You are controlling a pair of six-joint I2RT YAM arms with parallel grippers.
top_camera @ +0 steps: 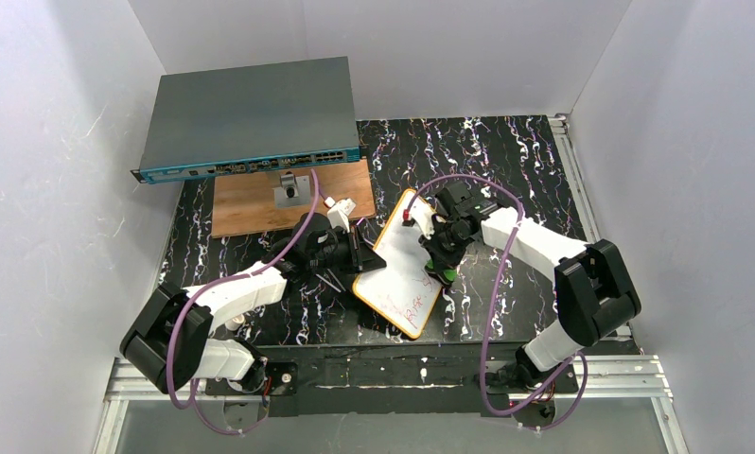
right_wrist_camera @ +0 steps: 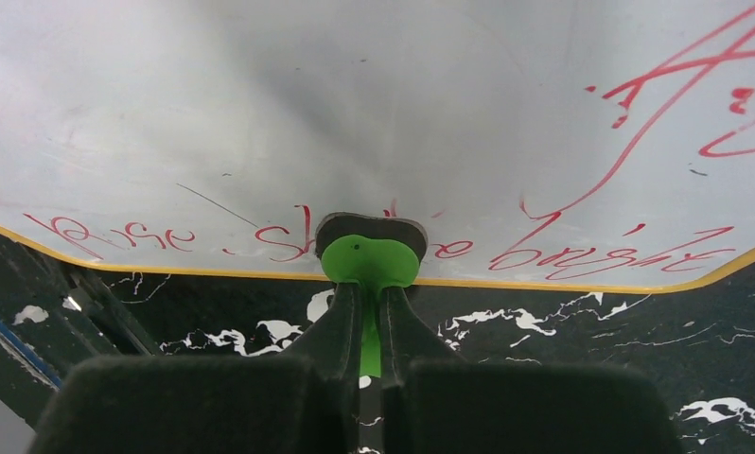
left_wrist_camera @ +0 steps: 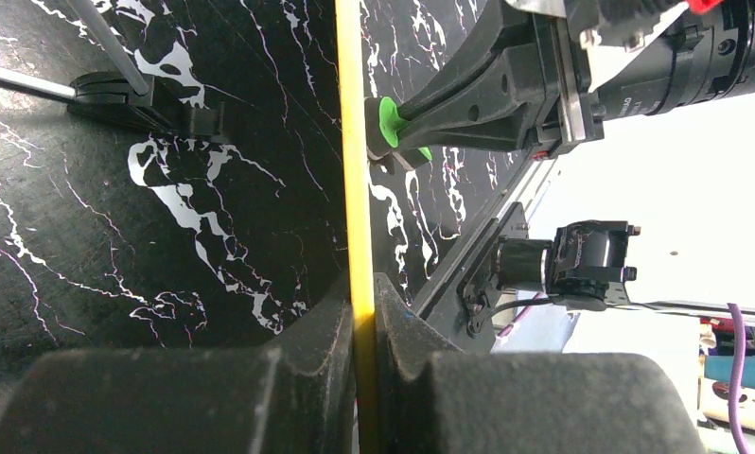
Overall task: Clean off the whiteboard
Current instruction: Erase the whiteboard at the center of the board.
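From above, the whiteboard (top_camera: 398,270) is held tilted and slantwise above the black marbled worktop (top_camera: 516,161) between my two arms, with red writing (top_camera: 413,305) at its near end. My left pincer (top_camera: 358,257) is at its left edge and my right pincer (top_camera: 440,269) is over its right side, holding a green eraser (top_camera: 444,276). Behind them a wooden board (top_camera: 251,203) sits partly under a grey network switch (top_camera: 246,118). At my left wrist, the left pincer (left_wrist_camera: 359,303) is clamped on the board's orange rim (left_wrist_camera: 352,142), seen edge-on. Beyond it the eraser (left_wrist_camera: 390,123) touches the board's far face. At my right wrist, the right pincer (right_wrist_camera: 367,305) is squeezed tight on the eraser (right_wrist_camera: 369,257), whose dark pad meets the whiteboard (right_wrist_camera: 355,113) just inside the rim, on a line of red writing (right_wrist_camera: 582,257).
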